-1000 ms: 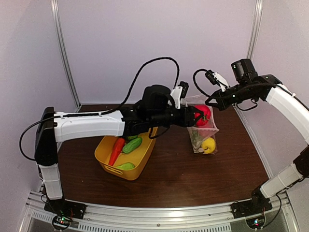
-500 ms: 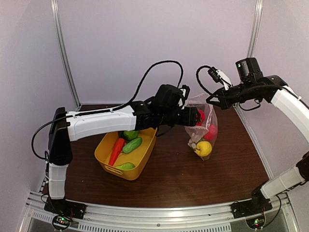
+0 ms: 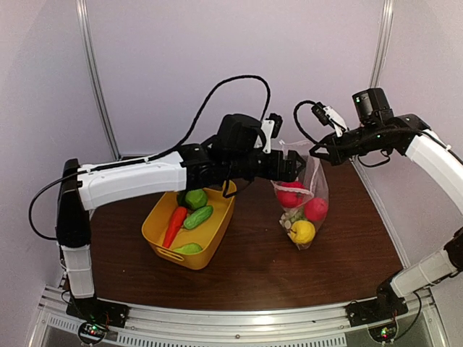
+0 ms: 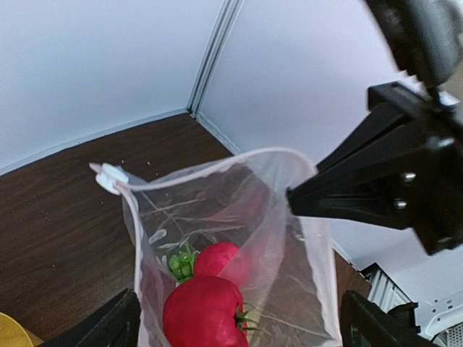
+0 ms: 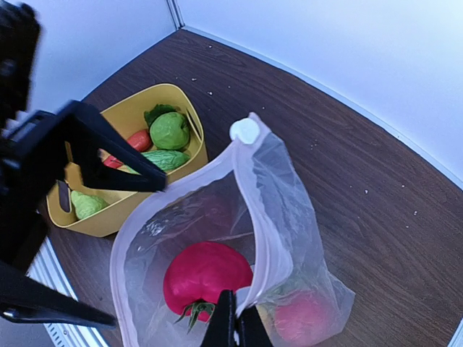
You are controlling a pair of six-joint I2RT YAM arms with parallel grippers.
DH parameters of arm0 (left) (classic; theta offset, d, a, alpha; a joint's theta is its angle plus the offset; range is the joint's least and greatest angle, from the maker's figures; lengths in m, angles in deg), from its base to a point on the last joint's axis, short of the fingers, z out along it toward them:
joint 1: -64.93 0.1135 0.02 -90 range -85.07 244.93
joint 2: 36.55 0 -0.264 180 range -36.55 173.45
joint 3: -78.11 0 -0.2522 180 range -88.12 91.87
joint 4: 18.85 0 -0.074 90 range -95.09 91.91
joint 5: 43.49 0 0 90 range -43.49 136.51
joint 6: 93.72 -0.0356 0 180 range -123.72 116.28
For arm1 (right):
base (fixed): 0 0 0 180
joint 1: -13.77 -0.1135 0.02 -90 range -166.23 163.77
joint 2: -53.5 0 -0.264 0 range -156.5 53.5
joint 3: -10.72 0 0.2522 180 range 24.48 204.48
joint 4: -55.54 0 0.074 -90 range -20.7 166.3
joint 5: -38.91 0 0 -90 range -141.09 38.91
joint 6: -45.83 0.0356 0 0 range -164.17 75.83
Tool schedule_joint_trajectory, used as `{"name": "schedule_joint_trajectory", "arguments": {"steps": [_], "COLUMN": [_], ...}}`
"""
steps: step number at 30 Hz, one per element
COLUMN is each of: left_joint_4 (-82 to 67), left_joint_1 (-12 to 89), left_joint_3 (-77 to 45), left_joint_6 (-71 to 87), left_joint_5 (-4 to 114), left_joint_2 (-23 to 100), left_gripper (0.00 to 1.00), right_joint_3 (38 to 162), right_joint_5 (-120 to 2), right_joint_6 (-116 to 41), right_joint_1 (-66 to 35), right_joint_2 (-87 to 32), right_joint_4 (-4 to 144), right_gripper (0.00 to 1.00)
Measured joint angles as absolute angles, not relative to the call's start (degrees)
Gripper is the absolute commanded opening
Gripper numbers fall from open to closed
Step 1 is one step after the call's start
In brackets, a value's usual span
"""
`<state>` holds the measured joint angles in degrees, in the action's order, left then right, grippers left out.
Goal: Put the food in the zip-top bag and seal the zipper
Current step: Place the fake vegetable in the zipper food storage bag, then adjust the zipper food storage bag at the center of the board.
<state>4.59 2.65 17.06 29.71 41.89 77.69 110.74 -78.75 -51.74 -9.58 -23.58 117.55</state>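
White walls, dark desk. Bag hangs from right gripper, which pinches mouth rim. Left gripper spread wide beside mouth. Film thin, floppy, likely slick. Toy food likely light, sags to bottom. Best hold probably the stiffer zipper.

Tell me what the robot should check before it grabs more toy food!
1. Bag held up: ok, the right gripper pinches the zip-top bag at its rim.
2. Mouth open: ok, the zipper is unsealed.
3. Free to grab: ok, the left gripper is open and empty.
4. All food bagged: not ok, the carrot and cucumber lie in the yellow tub.
5. Bag's bottom touching the table: cannot tell.
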Motion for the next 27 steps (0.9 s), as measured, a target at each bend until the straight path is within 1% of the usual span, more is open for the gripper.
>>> {"name": "schedule_joint_trajectory", "arguments": {"steps": [3, 7, 9, 12, 14, 15, 17, 20, 23, 24, 26, 27], "left_joint_4": [3.7, 3.8, 4.2, 4.6, 5.7, 6.9, 10.1, 13.3, 14.6, 14.8, 15.1, 15.2], "left_joint_1": [2.1, 1.3, 1.2, 1.2, 1.3, 1.3, 1.4, 2.0, 3.6, 3.9, 4.7, 5.1], "left_joint_3": [13.3, 8.5, 7.6, 6.9, 6.9, 7.4, 9.8, 13.1, 14.4, 14.7, 15.6, 16.0], "left_joint_6": [27.8, 27.5, 28.2, 29.7, 30.6, 31.0, 31.6, 33.1, 34.6, 35.0, 35.8, 36.2], "left_joint_5": [41.8, 36.7, 33.9, 32.9, 32.9, 32.7, 32.2, 32.8, 34.7, 35.0, 35.9, 36.4], "left_joint_2": [71.0, 62.1, 59.7, 59.7, 61.3, 62.5, 66.0, 70.6, 73.2, 73.8, 75.1, 75.5], "left_gripper": [0.98, 0.96, 0.85, 0.72, 0.64, 0.62, 0.53, 0.46, 0.43, 0.4, 0.3, 0.27], "right_joint_3": [110.8, 111.6, 111.6, 111.6, 111.6, 111.6, 111.6, 111.6, 111.6, 111.6, 111.6, 111.6], "right_joint_5": [-76.7, -75.8, -76.0, -77.0, -77.3, -77.5, -77.7, -77.9, -77.9, -77.9, -77.9, -77.9], "right_joint_6": [-52.2, -52.5, -52.5, -52.5, -52.5, -52.5, -52.5, -52.5, -52.5, -52.5, -52.5, -52.5], "right_joint_1": [-9.6, -9.6, -9.6, -9.6, -9.7, -9.8, -10.0, -10.5, -11.1, -11.4, -11.8, -11.9], "right_joint_2": [-23.9, -25.2, -25.5, -25.6, -25.7, -25.7, -26.0, -26.4, -26.4, -26.4, -26.4, -26.4], "right_joint_4": [117.5, 117.1, 117.0, 116.8, 116.6, 116.6, 116.5, 116.4, 116.3, 116.3, 116.3, 116.3], "right_gripper": [0.0, 0.0, 0.0, 0.0, 0.0, 0.0, 0.0, 0.0, 0.0, 0.0, 0.0, 0.0]}}
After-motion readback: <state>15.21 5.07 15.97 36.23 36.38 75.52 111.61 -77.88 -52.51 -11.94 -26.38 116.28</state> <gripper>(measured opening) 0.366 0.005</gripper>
